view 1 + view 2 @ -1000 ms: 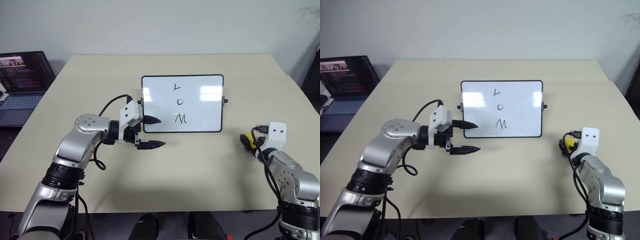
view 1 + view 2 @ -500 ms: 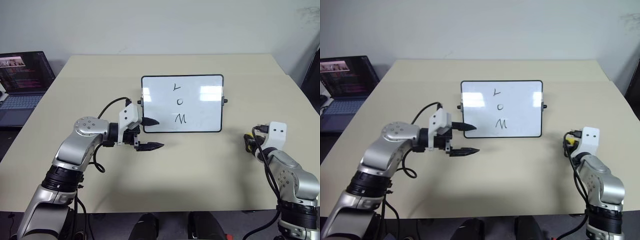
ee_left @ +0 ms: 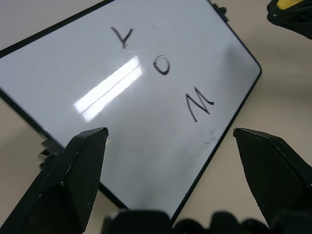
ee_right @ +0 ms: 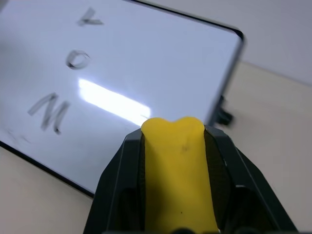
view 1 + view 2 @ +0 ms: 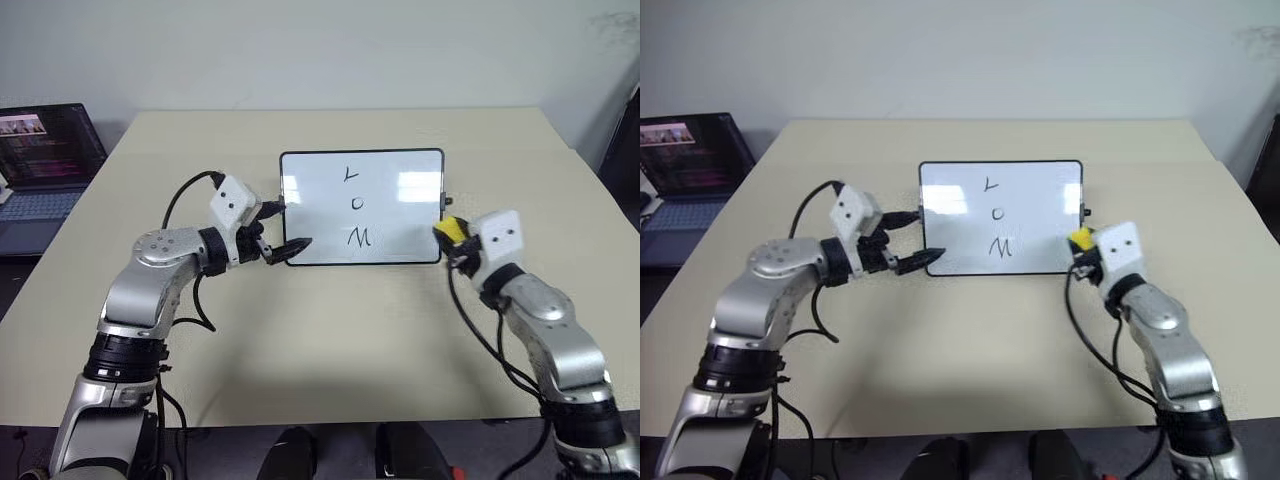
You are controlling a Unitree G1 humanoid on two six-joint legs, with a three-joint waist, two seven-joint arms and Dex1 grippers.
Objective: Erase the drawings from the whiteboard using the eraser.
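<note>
Office or lab room: beige table against plain white wall; open laptop left of table.

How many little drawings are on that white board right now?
3, in a column on the whiteboard: a tick-like mark farthest from the robot, a small "o" in the middle, and an M-like zigzag nearest. None looks hidden.

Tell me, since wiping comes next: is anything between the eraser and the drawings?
Nothing visible. The eraser, held in the right gripper at the whiteboard's right edge, faces bare board up to the drawings.
</note>
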